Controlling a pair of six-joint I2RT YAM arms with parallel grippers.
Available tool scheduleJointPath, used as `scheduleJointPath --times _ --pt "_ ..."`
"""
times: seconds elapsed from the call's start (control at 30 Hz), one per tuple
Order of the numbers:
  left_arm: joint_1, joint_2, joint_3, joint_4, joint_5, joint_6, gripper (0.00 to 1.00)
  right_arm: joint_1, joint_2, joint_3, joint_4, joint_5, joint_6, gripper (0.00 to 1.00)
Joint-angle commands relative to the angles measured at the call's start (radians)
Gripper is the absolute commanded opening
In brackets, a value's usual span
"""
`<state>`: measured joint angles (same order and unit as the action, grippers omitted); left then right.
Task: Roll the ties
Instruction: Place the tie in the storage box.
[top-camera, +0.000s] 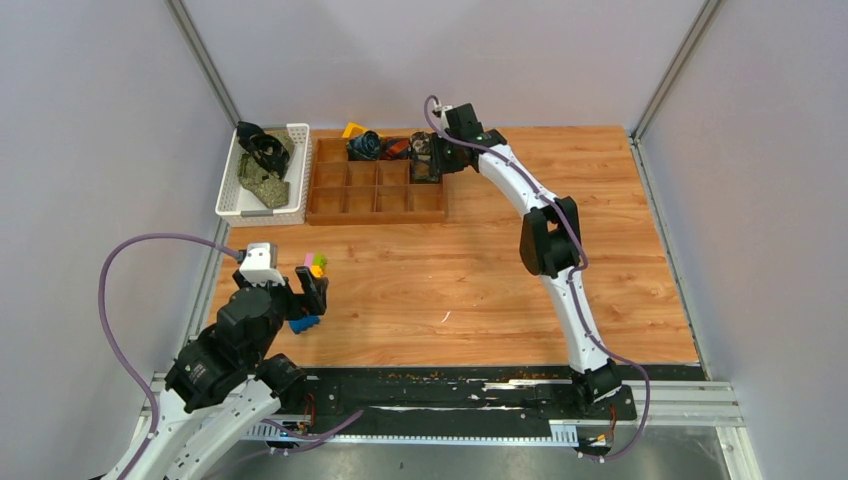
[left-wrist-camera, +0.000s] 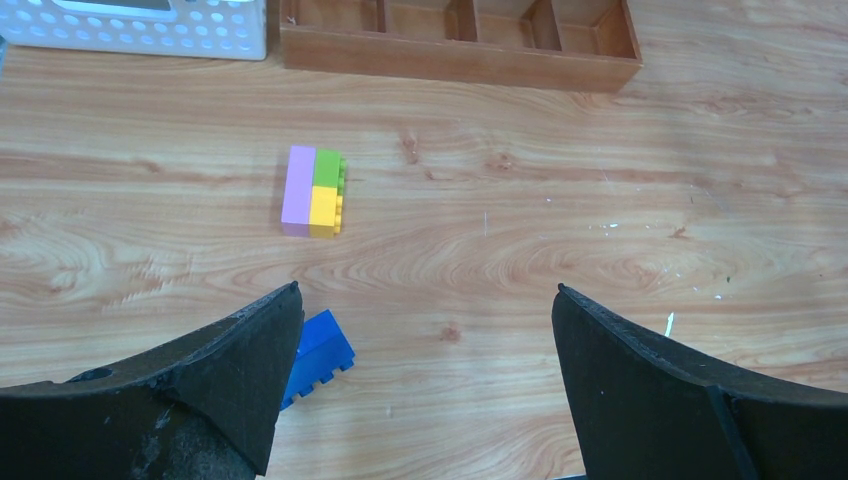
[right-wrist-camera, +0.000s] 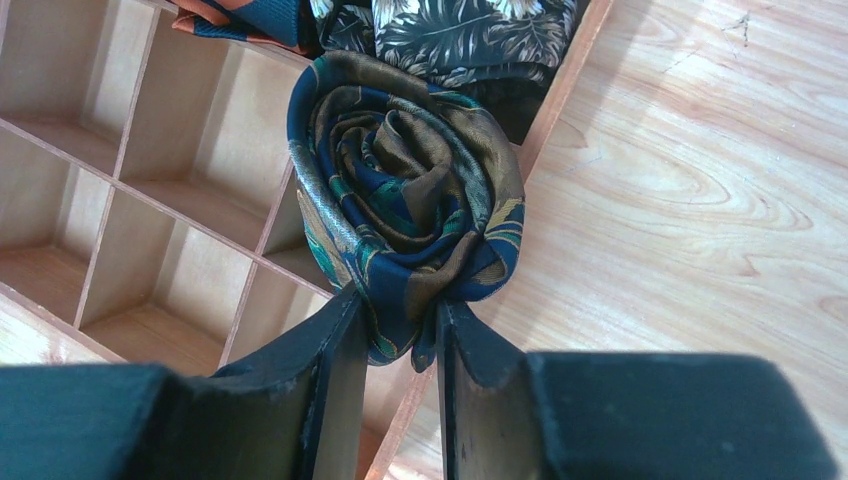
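Right wrist view: rolled navy-and-gold tie, its lower edge pinched in my closed right gripper, above the right rim of the wooden tray. I should centre it over an empty compartment, letting go only once seated.

Looks like a robotics lab test cell. Shows plain grey panel walls on aluminium posts boxing in a wood-grain tabletop with a metal mounting rail.
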<state>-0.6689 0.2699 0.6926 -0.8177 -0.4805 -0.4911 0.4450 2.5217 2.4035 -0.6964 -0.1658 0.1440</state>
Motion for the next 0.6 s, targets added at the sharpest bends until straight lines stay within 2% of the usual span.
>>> scheduleJointPath --times 0.0,0.2,0.57 --pt "0.003 -0.006 -0.004 0.039 -0.008 0.016 1.0 0.009 0.033 0.043 0.06 -0.015 -0.044 0.04" --pt "0.003 -0.011 -0.005 0.04 -0.013 0.016 1.0 0.017 -0.006 0.004 0.057 -0.02 -0.043 0.46" --pt "0.003 -0.021 -0.007 0.039 -0.018 0.014 1.0 0.027 -0.196 -0.034 0.006 0.002 -0.051 0.72"
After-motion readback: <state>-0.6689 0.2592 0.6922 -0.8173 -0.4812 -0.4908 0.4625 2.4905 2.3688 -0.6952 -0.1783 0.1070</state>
